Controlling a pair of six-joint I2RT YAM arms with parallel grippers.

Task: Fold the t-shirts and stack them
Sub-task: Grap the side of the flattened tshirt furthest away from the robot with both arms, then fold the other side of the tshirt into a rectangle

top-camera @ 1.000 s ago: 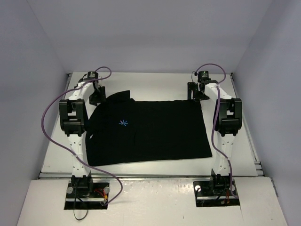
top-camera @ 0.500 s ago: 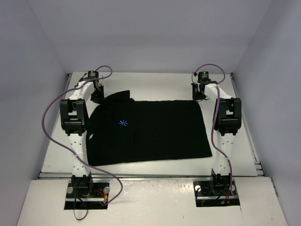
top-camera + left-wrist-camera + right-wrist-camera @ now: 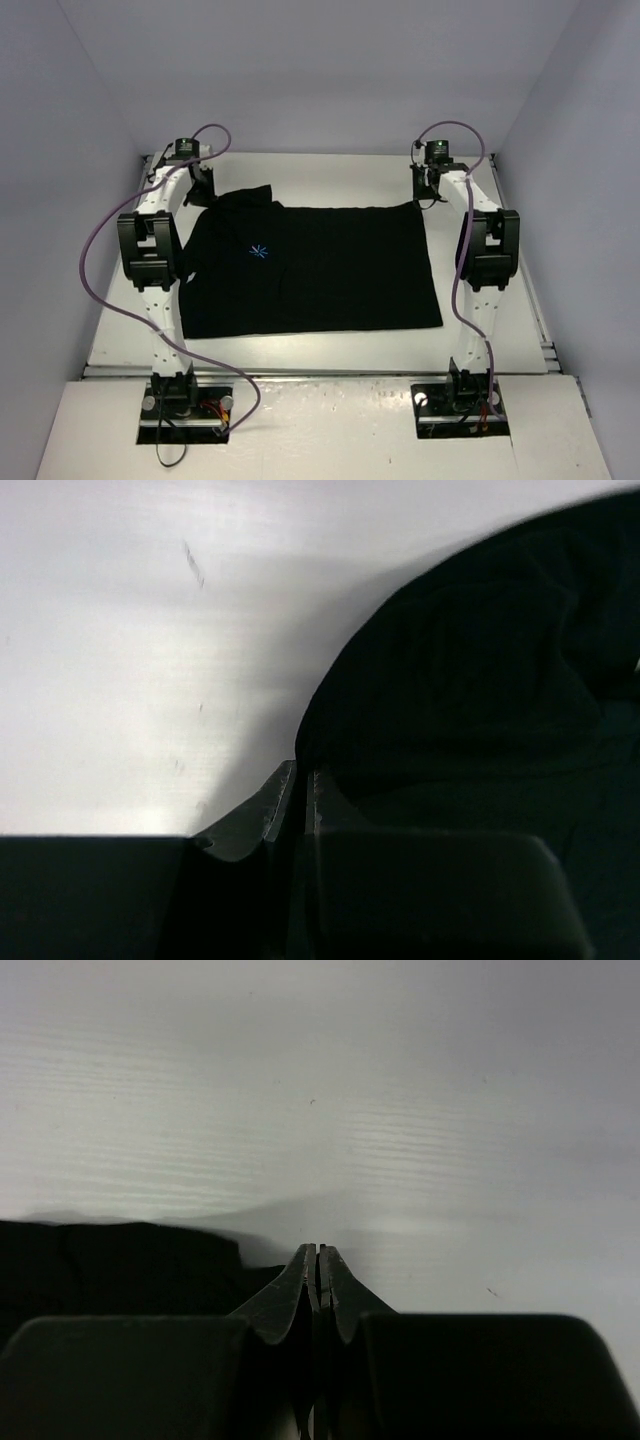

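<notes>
You are pinching the shirt [image 3: 310, 265] at its far corners with the left gripper [image 3: 298, 778] and right gripper [image 3: 317, 1253], so be lifting both evenly.

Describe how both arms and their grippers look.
Both the left arm and right arm are white links with boxy black joint housings on black bases. A purple cable loops along each. The left gripper and right gripper have dark tapered fingers.
</notes>
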